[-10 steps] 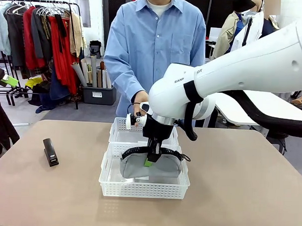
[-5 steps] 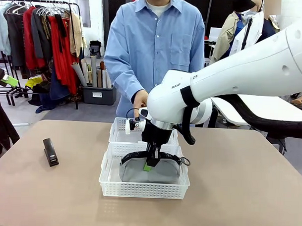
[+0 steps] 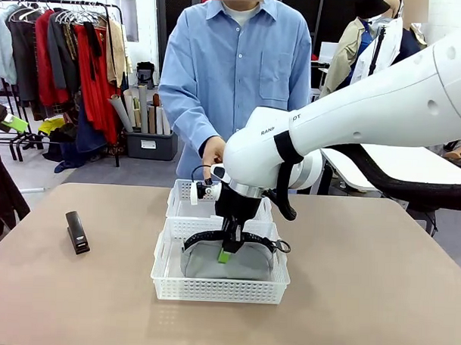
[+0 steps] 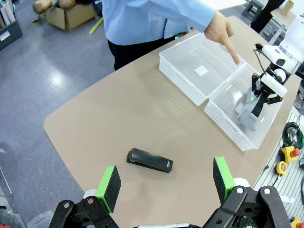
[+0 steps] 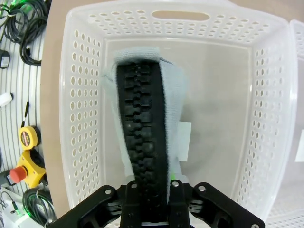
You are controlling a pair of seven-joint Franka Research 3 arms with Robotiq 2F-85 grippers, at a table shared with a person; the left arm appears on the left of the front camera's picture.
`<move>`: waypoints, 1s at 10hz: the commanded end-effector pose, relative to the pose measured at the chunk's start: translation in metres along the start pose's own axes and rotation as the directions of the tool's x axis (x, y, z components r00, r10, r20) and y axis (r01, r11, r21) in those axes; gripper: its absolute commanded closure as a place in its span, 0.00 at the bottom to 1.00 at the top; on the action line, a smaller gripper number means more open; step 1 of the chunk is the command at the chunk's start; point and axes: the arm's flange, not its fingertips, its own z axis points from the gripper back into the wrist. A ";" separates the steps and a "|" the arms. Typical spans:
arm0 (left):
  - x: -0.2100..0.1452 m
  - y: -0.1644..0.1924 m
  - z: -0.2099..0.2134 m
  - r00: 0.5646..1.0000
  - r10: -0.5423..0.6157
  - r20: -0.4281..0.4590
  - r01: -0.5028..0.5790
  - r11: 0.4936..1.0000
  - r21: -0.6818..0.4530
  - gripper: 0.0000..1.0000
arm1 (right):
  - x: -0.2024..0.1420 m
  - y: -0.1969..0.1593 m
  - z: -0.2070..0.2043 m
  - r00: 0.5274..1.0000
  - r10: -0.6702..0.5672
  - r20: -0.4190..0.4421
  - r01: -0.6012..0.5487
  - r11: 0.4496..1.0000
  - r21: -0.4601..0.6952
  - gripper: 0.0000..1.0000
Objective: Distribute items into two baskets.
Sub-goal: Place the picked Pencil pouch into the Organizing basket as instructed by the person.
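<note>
The grey pouch (image 3: 227,263) with its black zipper (image 5: 143,137) sits inside the near white basket (image 3: 174,280), zipper edge up. My right gripper (image 3: 226,252) is shut on the pouch's top edge, reaching down into that basket (image 5: 76,118). Behind it stands the second basket (image 3: 181,197), holding no item; a person's hand (image 3: 212,153) points into it (image 4: 190,71). The black stapler (image 3: 78,232) lies on the table at the left. My left gripper (image 4: 166,183) hangs open high above the stapler (image 4: 149,160).
A person in a blue shirt (image 3: 238,74) stands at the table's far edge. Cables, a tape measure (image 5: 28,137) and a red stop button (image 5: 19,173) lie off the table's side. The brown table (image 3: 362,298) has free room right and left of the baskets.
My right gripper has lowered the pouch deeper into the near basket, so it now sits low on the bottom. The stapler and left arm have not moved.
</note>
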 end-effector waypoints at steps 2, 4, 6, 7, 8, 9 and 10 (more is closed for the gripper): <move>0.001 0.000 0.001 1.000 -0.005 0.008 0.005 1.000 -0.010 0.00 | 0.002 -0.005 0.004 0.999 0.034 0.003 -0.034 0.999 -0.002 0.39; 0.001 0.000 0.001 1.000 -0.005 0.008 0.005 1.000 -0.010 0.00 | 0.001 -0.004 0.007 0.999 0.045 0.001 -0.045 0.999 -0.014 0.00; 0.001 0.000 0.001 1.000 -0.005 0.008 0.005 1.000 -0.010 0.00 | -0.002 -0.001 0.017 0.998 0.059 -0.011 -0.059 0.997 -0.046 0.00; 0.001 0.000 0.001 1.000 -0.005 0.008 0.005 1.000 -0.010 0.00 | -0.005 0.002 0.024 0.998 0.067 -0.021 -0.068 0.996 -0.065 0.00; 0.001 0.000 0.001 1.000 -0.005 0.008 0.005 1.000 -0.010 0.00 | -0.008 0.005 0.031 0.996 0.079 -0.035 -0.082 0.993 -0.084 0.00; 0.001 0.000 0.001 1.000 -0.005 0.008 0.005 1.000 -0.010 0.00 | -0.012 0.008 0.038 0.996 0.083 -0.038 -0.086 0.991 -0.100 0.00; 0.001 0.000 0.001 1.000 -0.005 0.008 0.005 1.000 -0.010 0.00 | -0.016 0.012 0.046 0.996 0.080 -0.045 -0.085 0.988 -0.131 0.00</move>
